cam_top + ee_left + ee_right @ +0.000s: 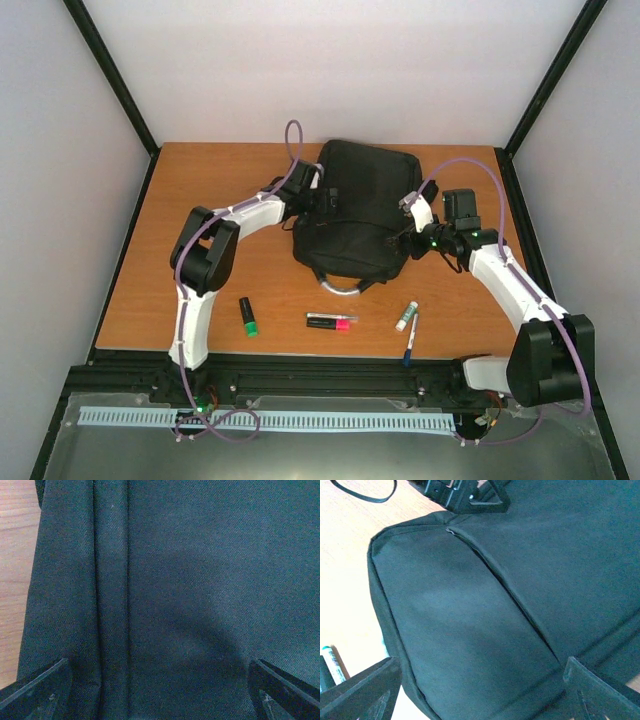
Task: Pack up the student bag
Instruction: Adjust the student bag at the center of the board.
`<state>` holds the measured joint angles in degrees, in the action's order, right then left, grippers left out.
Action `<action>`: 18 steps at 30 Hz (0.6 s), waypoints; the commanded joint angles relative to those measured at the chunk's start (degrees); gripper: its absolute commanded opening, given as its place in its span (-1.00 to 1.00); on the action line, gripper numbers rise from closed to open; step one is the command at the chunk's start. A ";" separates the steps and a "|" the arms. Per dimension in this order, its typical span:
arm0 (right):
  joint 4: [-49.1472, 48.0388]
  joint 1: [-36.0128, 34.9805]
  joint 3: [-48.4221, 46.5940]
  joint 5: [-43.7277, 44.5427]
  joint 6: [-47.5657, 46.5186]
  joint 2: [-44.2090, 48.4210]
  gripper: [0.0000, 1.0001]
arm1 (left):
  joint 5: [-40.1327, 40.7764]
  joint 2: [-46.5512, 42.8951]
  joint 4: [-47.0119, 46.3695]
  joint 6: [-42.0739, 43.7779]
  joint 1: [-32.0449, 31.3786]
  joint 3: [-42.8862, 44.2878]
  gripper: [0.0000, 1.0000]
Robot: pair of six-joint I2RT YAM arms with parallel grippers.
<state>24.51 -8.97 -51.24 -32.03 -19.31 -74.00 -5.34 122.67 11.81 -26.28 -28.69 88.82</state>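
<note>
The student bag [358,200], black fabric with a grey loop handle [342,288] at its near end, lies flat in the middle of the table. My left gripper [318,199] hovers at the bag's left edge. In the left wrist view it [160,695] is open, with its fingertips [37,687] far apart and bag fabric [190,580] filling the space under them. My right gripper [406,234] is at the bag's right side. It [482,690] is open too, over a front panel of the bag [460,625] beside a zip seam [505,587]. Neither gripper holds anything.
Near the front edge lie a black marker with a green cap [247,315], a pink and black highlighter [332,321], a white marker [406,316] and a blue pen [410,341]. The white marker [332,666] also shows beside the bag. The bag's far part is plain black fabric.
</note>
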 commanded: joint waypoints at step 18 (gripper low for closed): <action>-0.35 0.27 -0.08 -1.03 -3.13 2.45 0.81 | 8.81 -41.37 10.66 3.62 -3.58 -17.66 0.92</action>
<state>24.71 -8.97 -51.24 -33.10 -21.21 -72.75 2.81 87.68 17.76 -23.64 -31.40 77.58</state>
